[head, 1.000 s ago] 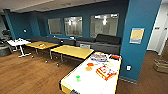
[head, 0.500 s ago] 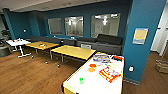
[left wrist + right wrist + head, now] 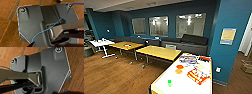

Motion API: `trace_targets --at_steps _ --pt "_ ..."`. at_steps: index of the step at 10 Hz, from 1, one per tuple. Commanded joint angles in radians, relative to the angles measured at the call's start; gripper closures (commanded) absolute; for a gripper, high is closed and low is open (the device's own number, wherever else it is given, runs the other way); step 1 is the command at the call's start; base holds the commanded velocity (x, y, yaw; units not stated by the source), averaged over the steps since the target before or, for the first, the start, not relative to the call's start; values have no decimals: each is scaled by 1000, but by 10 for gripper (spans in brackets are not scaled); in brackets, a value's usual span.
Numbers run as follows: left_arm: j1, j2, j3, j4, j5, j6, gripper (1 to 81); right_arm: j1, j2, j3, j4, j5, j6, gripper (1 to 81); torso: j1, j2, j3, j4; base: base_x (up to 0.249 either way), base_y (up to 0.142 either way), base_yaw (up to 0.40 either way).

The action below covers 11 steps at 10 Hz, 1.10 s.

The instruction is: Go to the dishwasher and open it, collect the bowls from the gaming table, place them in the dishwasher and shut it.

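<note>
Nearest, the gaming table (image 3: 184, 86) is seen with a green bowl (image 3: 169, 81) near its front edge, and two orange bowls (image 3: 179, 68) are set further along, beside board-game boxes (image 3: 197, 75). Beyond, yellow-wood tables (image 3: 159, 52) and a dark sofa (image 3: 189, 42) are seen. Whether either claw is open or closed cannot be told.

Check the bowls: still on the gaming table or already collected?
Still on it: two orange bowls and a green bowl sit on the gaming table, beside board-game boxes.
</note>
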Motion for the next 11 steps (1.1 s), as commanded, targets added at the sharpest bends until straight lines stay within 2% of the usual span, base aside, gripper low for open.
trace_targets --at_steps 1,11 --pt "-51 2 -1 -1 52 0 10 53 -1 1 -3 -52 -3 10 0 0 0 0 81 130 0" --pt "-51 2 1 -1 52 0 10 53 -2 1 -3 -52 -3 10 0 0 0 0 80 130 0"
